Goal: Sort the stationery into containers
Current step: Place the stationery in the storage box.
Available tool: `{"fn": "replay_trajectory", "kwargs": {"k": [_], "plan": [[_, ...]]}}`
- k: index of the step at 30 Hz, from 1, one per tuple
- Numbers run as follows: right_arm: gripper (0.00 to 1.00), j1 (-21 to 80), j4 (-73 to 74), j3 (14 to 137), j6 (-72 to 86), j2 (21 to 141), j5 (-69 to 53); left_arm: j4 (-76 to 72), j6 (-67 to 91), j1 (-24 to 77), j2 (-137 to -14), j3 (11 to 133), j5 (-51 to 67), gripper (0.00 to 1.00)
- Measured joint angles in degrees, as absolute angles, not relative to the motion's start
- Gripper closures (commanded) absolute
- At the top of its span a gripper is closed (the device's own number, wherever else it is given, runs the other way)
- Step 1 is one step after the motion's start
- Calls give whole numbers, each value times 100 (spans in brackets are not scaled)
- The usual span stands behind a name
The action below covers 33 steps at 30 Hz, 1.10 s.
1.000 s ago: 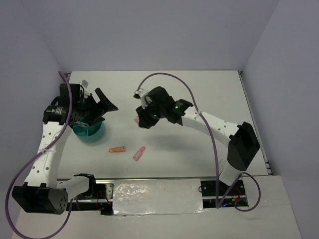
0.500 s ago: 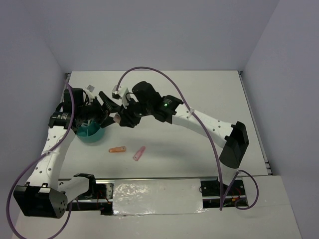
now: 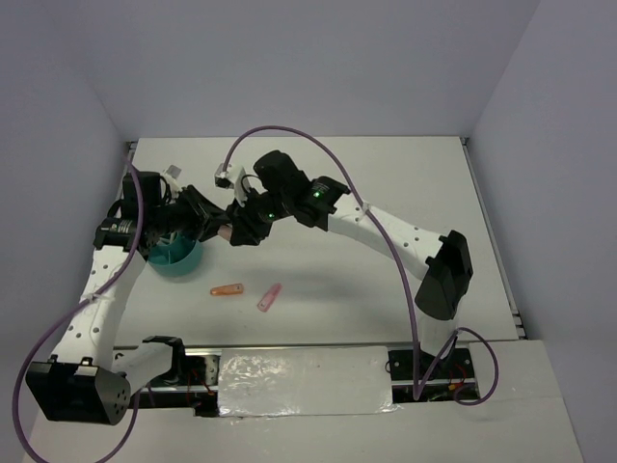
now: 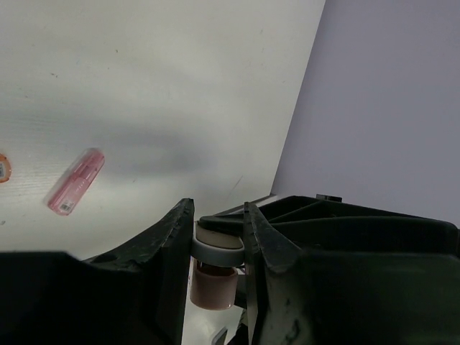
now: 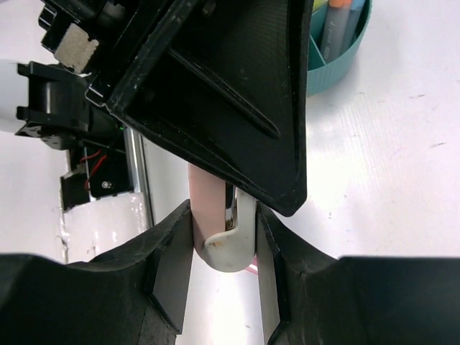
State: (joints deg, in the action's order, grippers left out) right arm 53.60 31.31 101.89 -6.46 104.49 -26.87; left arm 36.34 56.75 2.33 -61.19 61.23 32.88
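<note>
Just right of the teal bowl [image 3: 185, 268], above the desk [image 3: 405, 193], the two arms meet tip to tip. The right pincer [image 3: 236, 231] is clenched on what looks like a small pink-and-white stapler. The left pincer [image 3: 212, 224] grips the other end of that same object, a finger pressed against each side. Below the bowl, toward the arm bases, an orange marker [image 3: 228, 288] and a pink marker [image 3: 269, 296] lie on the desk, near each other but apart. A few markers stand inside the bowl.
</note>
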Motion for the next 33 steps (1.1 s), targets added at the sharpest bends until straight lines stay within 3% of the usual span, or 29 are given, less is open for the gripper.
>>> {"fn": "replay_trajectory", "kwargs": {"k": [4,5,8,19,33], "plan": [[65,5293,3059,10175,-554,10451,-2917,3745,5559,239,-6119,6239,3267,100],[51,5264,2987,10154,-528,10449,-2985,3758,5542,239,-6114,6274,3236,100],[27,5166,2692,9933,-305,10409,-3203,3699,5494,242,-6071,6357,3164,100],[23,4886,2307,9273,148,10252,-3164,3868,5223,246,-5583,6488,2497,100],[23,4539,2366,7937,486,8965,-2115,6023,5277,14,-5527,7271,-1481,100]]}}
